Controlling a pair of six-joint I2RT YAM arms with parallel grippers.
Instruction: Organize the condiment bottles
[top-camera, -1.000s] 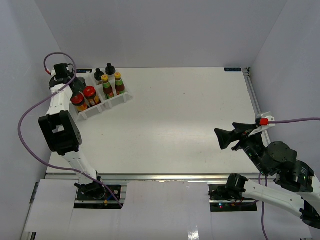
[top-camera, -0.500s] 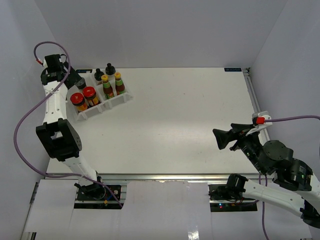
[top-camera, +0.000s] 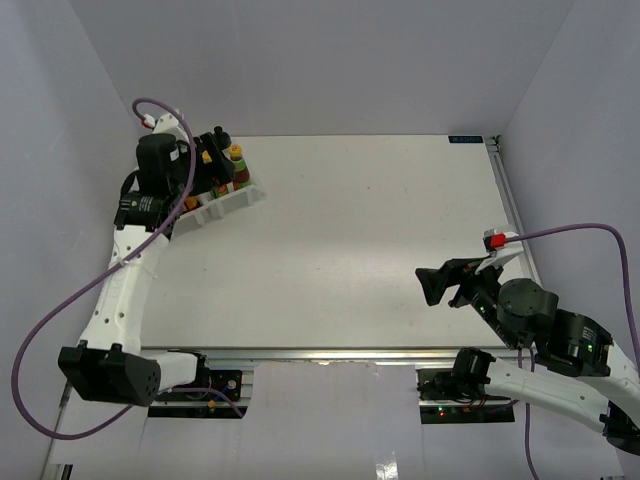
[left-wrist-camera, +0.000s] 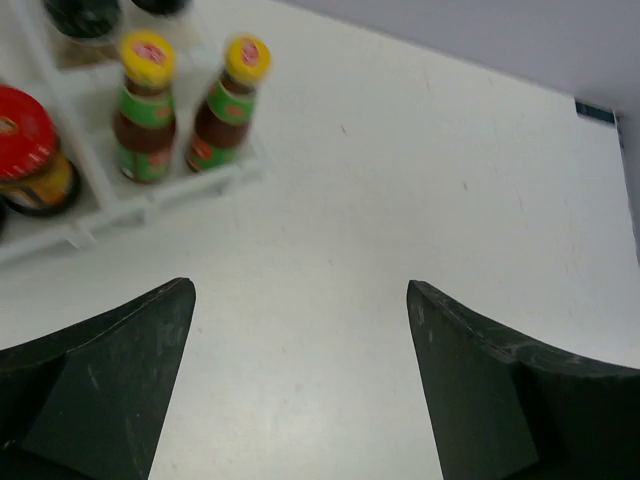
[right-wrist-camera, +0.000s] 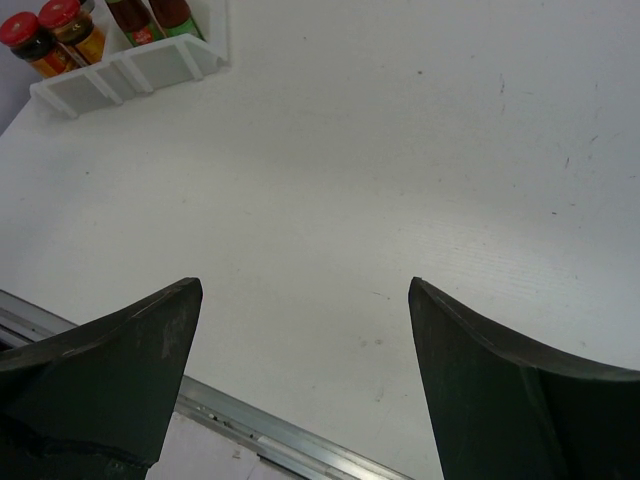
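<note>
L gripper (left-wrist-camera: 298, 290) jaws spread, empty, nr tray (left-wrist-camera: 150, 196) | R gripper (right-wrist-camera: 305, 285) jaws spread, empty, well apart | yellow-capped sauce bottles (left-wrist-camera: 145, 110) + red-lidded jars (right-wrist-camera: 30, 40) upright in tray compartments, far-left | looks ~done, no loose bottles visible

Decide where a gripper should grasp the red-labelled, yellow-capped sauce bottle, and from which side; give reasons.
Probably its slim neck just under the cap, from above. The red-labelled bottle stands upright in the tray, whose wall covers its foot, and the green-labelled bottle stands close beside it, so a low sideways approach looks cramped.
</note>
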